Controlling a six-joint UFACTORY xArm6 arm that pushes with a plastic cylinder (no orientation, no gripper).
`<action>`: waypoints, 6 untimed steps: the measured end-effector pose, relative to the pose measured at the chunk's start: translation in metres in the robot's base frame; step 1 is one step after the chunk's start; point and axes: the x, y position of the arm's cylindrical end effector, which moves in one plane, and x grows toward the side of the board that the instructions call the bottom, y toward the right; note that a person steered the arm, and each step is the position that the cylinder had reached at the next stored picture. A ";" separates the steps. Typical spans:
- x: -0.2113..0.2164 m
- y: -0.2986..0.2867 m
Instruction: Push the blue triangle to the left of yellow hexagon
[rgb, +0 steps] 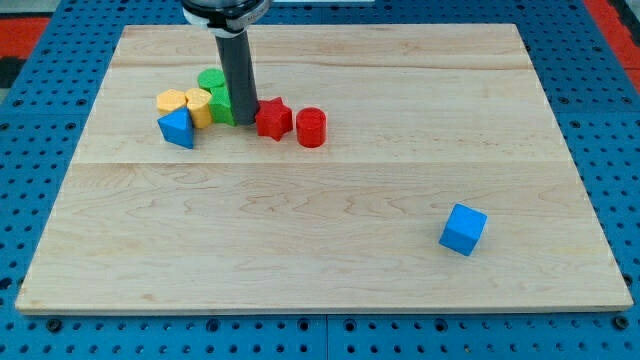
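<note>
The blue triangle (177, 128) lies at the view's left, touching the lower left of a yellow block (172, 101). A second yellow block (198, 106) sits just right of that one; the left of the two is the hexagon. My tip (246, 122) rests on the board right of the yellow blocks, between a green block (219, 106) and the red star (273, 119). The tip is about 70 pixels to the right of the blue triangle and does not touch it.
A second green block (211, 80) sits behind the first. A red cylinder (311, 127) stands right of the red star. A blue cube (462, 229) lies at the view's lower right. The wooden board (330, 250) rests on a blue perforated table.
</note>
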 end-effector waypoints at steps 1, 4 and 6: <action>0.031 -0.010; 0.056 -0.077; 0.036 -0.112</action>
